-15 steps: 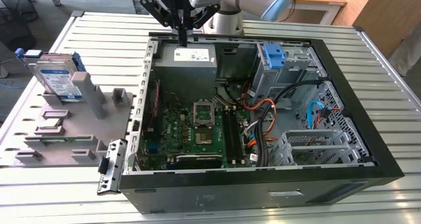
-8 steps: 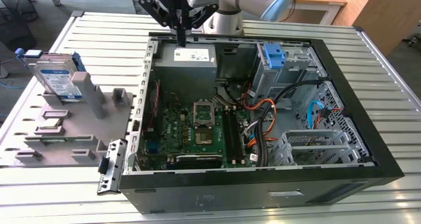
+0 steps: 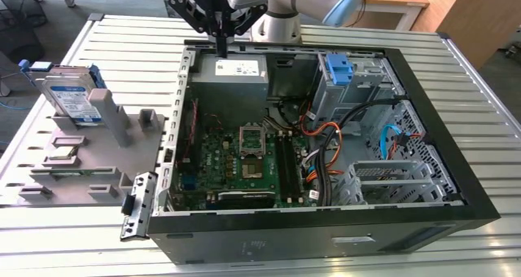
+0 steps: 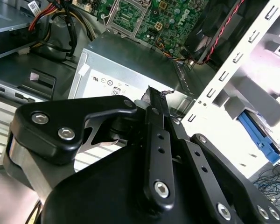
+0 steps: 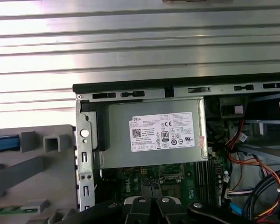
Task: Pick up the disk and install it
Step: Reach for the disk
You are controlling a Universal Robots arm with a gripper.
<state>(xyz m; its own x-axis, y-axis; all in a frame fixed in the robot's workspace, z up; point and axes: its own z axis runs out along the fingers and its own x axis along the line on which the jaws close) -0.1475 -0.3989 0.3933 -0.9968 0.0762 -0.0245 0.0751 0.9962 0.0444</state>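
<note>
The disk (image 3: pixel 72 98), a silver drive with a white-and-blue label in a blue bracket, stands tilted on edge in a grey fixture (image 3: pixel 89 167) at the exterior view's left, outside the computer case. My gripper (image 3: pixel 221 45) hangs over the case's far wall, just above the grey power supply box (image 3: pixel 229 72), well to the right of the disk. Its fingers (image 4: pixel 155 109) lie pressed together with nothing between them. The power supply's white sticker (image 5: pixel 162 131) shows in the first wrist view.
The open black computer case (image 3: pixel 456 161) holds a green motherboard (image 3: pixel 244 161), orange and blue cables (image 3: pixel 391 136) and an empty blue bracket (image 3: pixel 338 66) in the drive bay at the far right. Everything rests on a ribbed metal table (image 3: pixel 122 39).
</note>
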